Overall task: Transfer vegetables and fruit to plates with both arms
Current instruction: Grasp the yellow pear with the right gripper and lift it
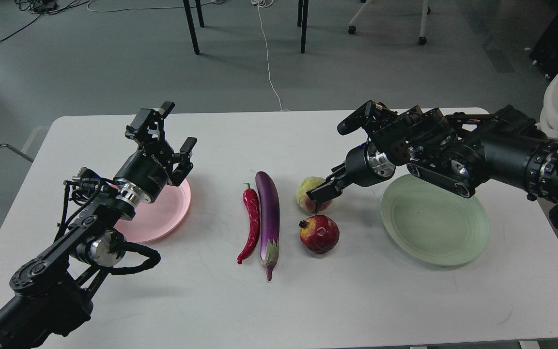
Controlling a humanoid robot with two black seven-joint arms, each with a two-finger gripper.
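The purple eggplant (269,213) and the red chili pepper (252,218) lie side by side at the table's middle. Right of them are the yellow-green peach (304,191) and, nearer me, the dark red pomegranate (319,234). The pink plate (165,213) lies at the left, the green plate (434,225) at the right; both are empty. My left gripper (178,125) is open and empty, raised over the pink plate's far edge. My right gripper (318,194) is down at the peach's right side and covers part of it. Its dark fingers cannot be told apart.
The white table (356,300) has bare surface in front of the produce. Chair and table legs (303,26) and cables stand on the floor beyond the far edge. My right arm (453,155) reaches over the green plate's far rim.
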